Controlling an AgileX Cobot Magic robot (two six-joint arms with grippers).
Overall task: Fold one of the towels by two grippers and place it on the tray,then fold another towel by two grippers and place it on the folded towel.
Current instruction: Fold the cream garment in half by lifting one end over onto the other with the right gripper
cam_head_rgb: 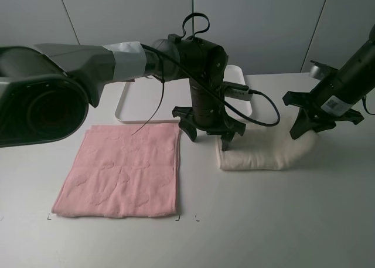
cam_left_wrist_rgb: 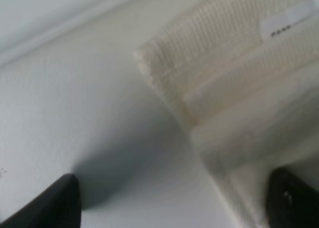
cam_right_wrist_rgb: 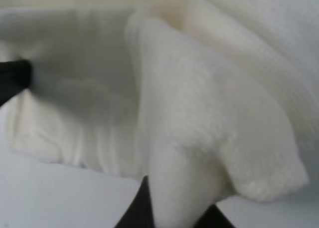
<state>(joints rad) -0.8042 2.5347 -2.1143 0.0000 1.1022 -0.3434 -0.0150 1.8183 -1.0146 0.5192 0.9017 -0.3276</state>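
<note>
Probably a robotics lab: bare white table (cam_head_rgb: pixel 293 233) (corner marks (cam_head_rgb: pixel 49 217) drawn), plain grey wall panels (cam_head_rgb: pixel 263 21).

Table (cam_head_rgb: pixel 281 233): spread towel (cam_head_rgb: pixel 120 171) lies front left. Tray (cam_head_rgb: pixel 130 101) sits just behind it, offset right. Bunched towel (cam_head_rgb: pixel 258 155) lies right of the spread towel, near but apart. Left gripper (cam_head_rgb: pixel 211 134) is at its left end, right gripper (cam_head_rgb: pixel 321 126) at its right end.

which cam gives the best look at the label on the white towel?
Left wrist: the label sits in close view near a folded corner of the white towel. It has dark print, too blurred to read. Exterior high shows the whole towel but no label. Right wrist shows only bunched cloth.
</note>
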